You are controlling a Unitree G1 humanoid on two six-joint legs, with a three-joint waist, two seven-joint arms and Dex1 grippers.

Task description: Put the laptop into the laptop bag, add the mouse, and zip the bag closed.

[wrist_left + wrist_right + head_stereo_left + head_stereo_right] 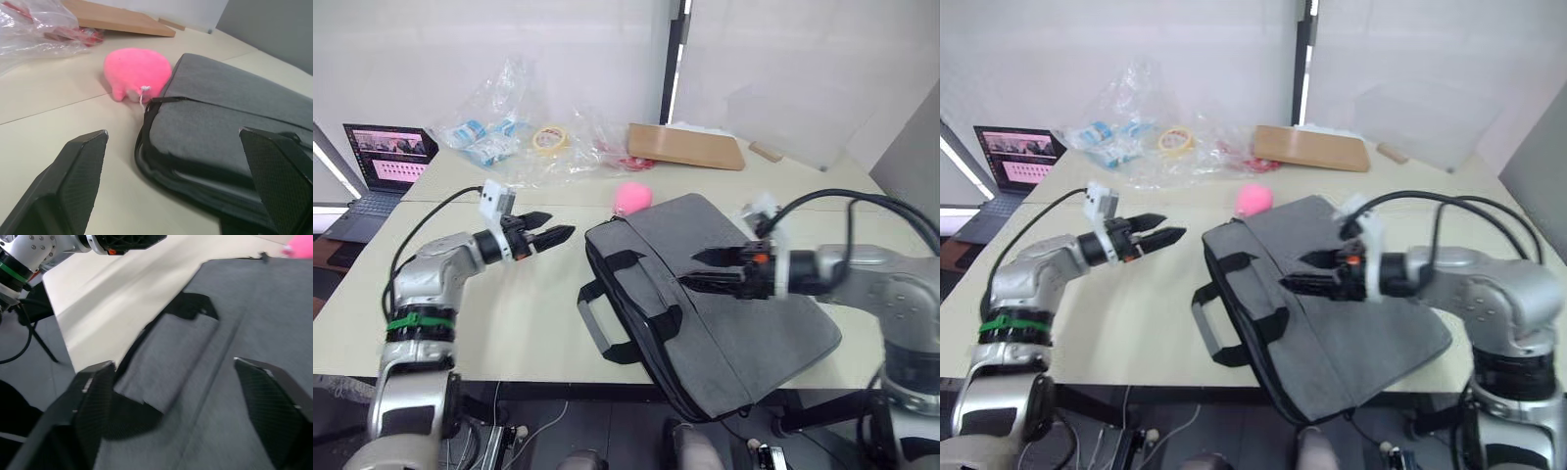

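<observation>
My right gripper [697,268] open over laptop bag [754,323]. My left gripper [560,229] open near bag corner. Zip looks shut. Best go slow, find zip pull first.

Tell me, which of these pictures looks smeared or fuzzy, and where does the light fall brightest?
In the right wrist view the flat grey fabric laptop bag and its black strap handle look smeared; in the left wrist view the fuzzy pink plush lump is crisp while the near black fingers are soft; in the left eye view the white wall glows brightest, and the crinkled clear plastic bags glint.
</observation>
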